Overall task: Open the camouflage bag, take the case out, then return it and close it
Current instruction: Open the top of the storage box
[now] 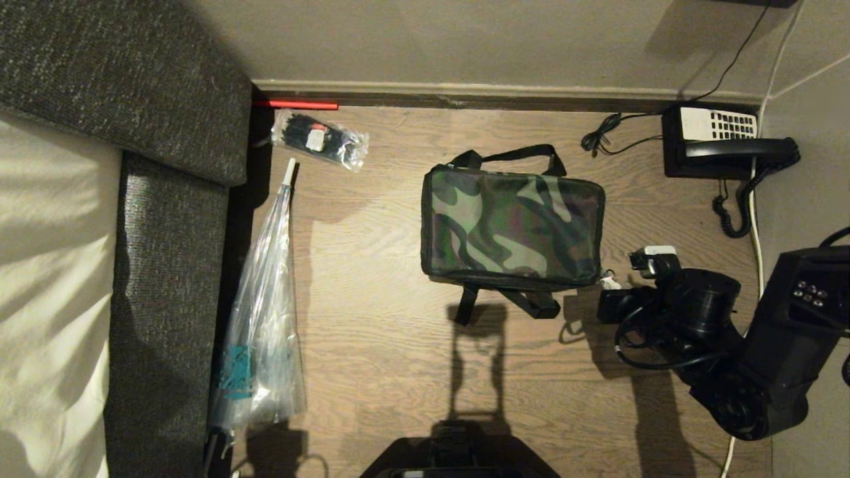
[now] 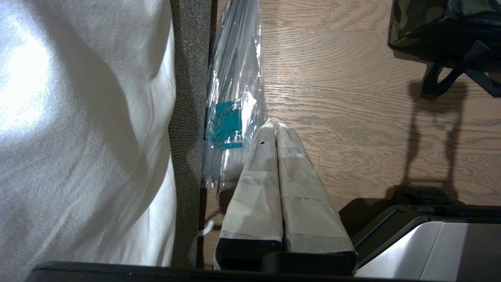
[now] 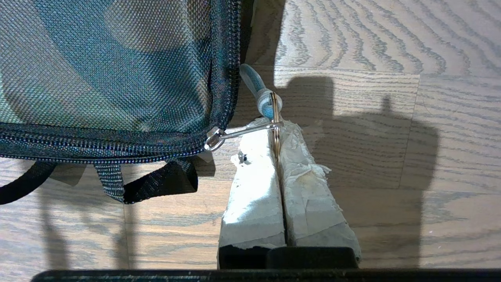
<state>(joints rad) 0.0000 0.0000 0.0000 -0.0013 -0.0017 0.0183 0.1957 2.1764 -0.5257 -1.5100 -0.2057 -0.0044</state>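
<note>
The camouflage bag point(image 1: 511, 222) lies flat on the wooden floor with its lid down; the case is hidden. My right gripper point(image 1: 614, 285) sits at the bag's near right corner. In the right wrist view its taped fingers point(image 3: 254, 176) are shut on a metal ring point(image 3: 276, 135). The ring is linked to the zipper slider point(image 3: 213, 139) at the corner of the bag point(image 3: 117, 66), and a blue-grey tab point(image 3: 258, 88) hangs from it. My left gripper point(image 2: 276, 129) is parked low by the bed edge, shut and empty, far from the bag point(image 2: 415, 19).
A black telephone point(image 1: 724, 143) with a coiled cord stands against the right wall. A long clear plastic umbrella point(image 1: 265, 312) and a small packet point(image 1: 319, 139) lie along the grey upholstered bed frame point(image 1: 166, 199) on the left. My base point(image 1: 458, 458) is at the near edge.
</note>
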